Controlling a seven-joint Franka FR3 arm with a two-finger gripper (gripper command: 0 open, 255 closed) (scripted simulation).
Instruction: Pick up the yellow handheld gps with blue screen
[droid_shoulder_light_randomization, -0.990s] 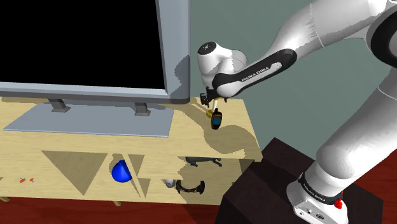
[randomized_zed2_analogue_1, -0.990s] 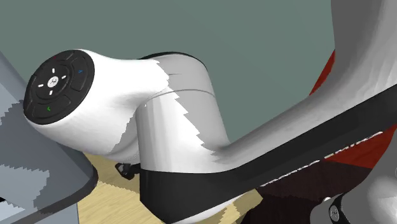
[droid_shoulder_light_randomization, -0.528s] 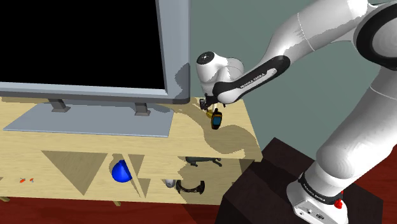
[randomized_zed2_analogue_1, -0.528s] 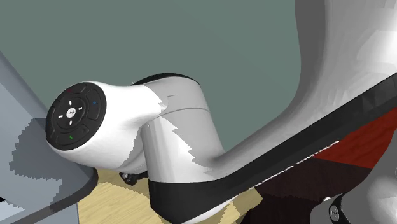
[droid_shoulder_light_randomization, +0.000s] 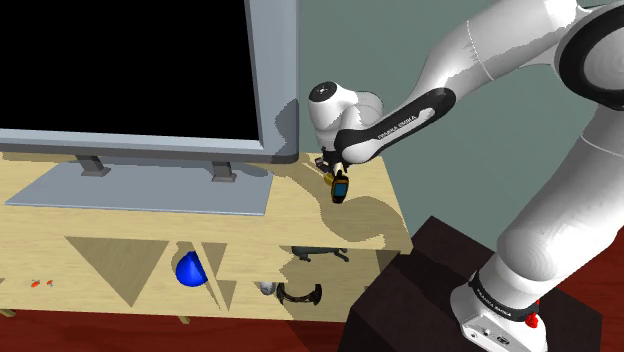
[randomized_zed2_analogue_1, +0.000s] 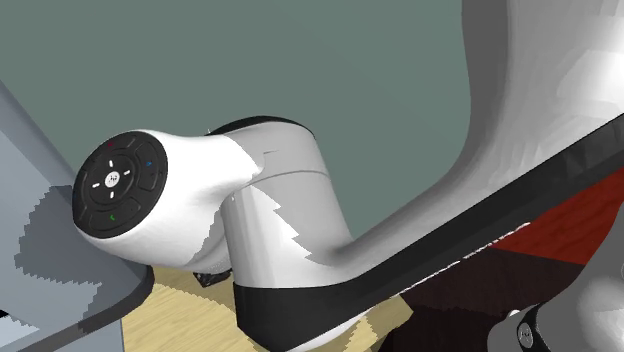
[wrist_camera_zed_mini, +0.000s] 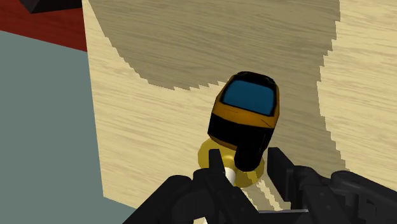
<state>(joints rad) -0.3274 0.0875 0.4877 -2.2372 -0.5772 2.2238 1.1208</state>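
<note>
While the fingers (wrist_camera_zed_mini: 280, 167) straddle the narrow end of the yellow GPS (wrist_camera_zed_mini: 247, 111), they stand apart; contact unclear. GPS lies on desk (droid_shoulder_light_randomization: 300, 210), 4 o'clock of monitor (droid_shoulder_light_randomization: 130, 70).

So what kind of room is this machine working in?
Most likely a living room. A big flat-screen television stands on a low, light-wood cabinet against a plain grey-green wall, with a dark red floor below.

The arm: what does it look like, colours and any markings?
White arm with dark joint bands. A black strip along the forearm carries white lettering. The round black cap bears small white, blue and green marks. The gripper is all black.
</note>
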